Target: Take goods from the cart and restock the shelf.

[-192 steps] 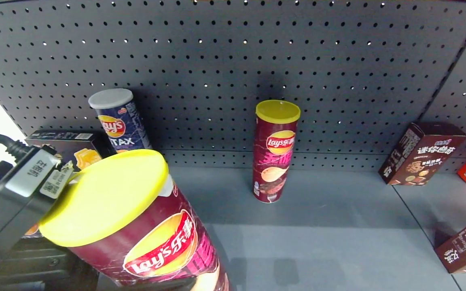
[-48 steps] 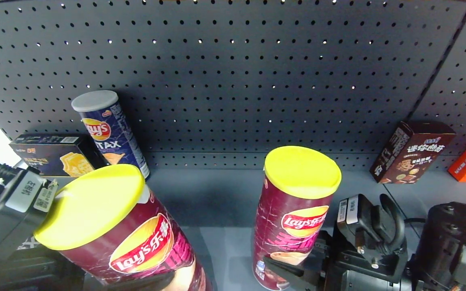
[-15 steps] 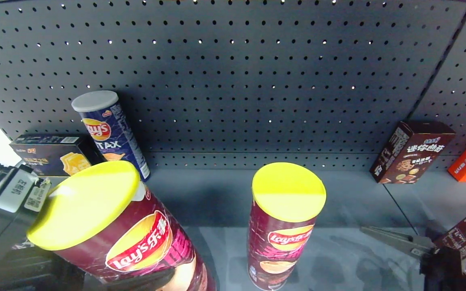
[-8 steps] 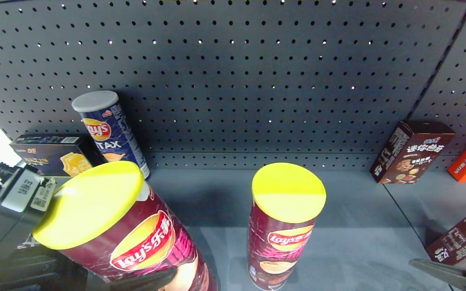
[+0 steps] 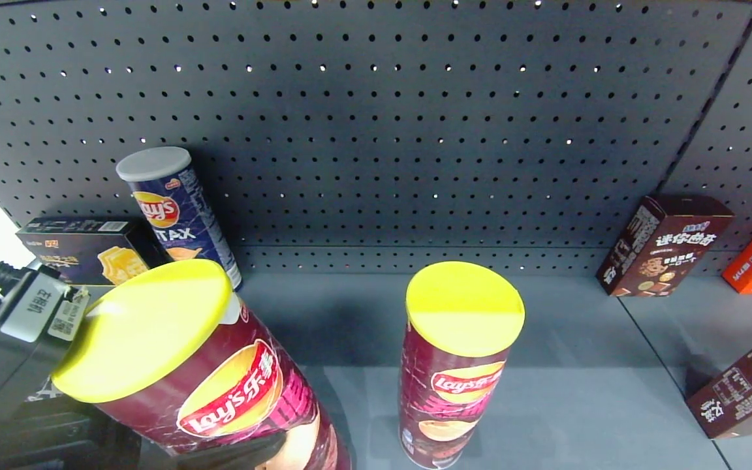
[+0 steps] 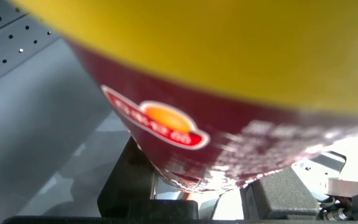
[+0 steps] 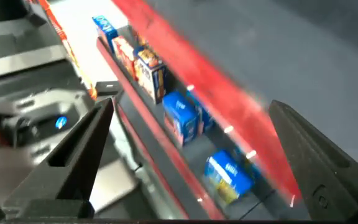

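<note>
**One can shelved, second still in the left pincer**

I've got the left gripper (image 6: pixel 207 196) pinching the held maroon chip can (image 5: pixel 206 385), yellow lid up, low down on its body. It sits at the front left of the shelf (image 5: pixel 578 365) and leans in the head view; I can't tell whether its base touches the deck.

The standing maroon can (image 5: pixel 457 372) is upright mid-shelf, well apart from it. The blue can (image 5: pixel 177 209) stands at the back by the pegboard, with the black box (image 5: pixel 89 248) just beside it.

The right gripper (image 7: pixel 197 162) is spread and empty, looking down at blue packs (image 7: pixel 182 118) on a lower tier.

My read: placing step for the left arm. Next I need to stand that can straight, set it down between its neighbours, then let go.
</note>
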Robot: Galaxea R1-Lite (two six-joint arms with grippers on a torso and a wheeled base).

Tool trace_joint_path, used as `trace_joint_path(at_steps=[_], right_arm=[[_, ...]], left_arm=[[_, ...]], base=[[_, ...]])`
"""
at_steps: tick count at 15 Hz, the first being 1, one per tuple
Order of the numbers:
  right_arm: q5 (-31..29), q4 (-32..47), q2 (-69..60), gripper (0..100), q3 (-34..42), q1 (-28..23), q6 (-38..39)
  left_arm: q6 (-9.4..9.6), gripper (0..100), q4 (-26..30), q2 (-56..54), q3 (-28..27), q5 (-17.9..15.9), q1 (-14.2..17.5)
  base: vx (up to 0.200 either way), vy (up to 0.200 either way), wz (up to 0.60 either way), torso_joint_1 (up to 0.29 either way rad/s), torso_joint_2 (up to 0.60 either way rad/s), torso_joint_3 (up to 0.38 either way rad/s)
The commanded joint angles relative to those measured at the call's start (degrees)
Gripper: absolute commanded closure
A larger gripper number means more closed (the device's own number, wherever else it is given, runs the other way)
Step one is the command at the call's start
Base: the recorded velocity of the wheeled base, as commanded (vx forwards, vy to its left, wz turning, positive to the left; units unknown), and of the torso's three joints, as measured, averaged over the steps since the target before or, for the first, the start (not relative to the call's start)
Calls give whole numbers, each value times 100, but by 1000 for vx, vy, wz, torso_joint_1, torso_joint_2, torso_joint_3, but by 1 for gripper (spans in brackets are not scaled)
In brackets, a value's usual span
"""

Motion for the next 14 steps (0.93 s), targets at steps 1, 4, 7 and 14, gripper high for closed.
trace_joint_path(at_steps=[1,4,7,14], right_arm=[[37,376,-976,0,-116,-10,106],[231,412,-1011,0,-125,-1,106],[398,420,-1301,0,-134,-493,106],[406,385,-1582,0,-116,-1653,756]], left_arm=[[0,100,-1,11,-2,-1,-33],[0,100,-1,11,-2,8,-50],[0,100,-1,19,-2,8,-50],[9,100,-10,2,25,8,-94]], base=[[0,0,0,0,0,0],[0,0,0,0,0,0],[0,0,0,0,0,0],[0,0,0,0,0,0]])
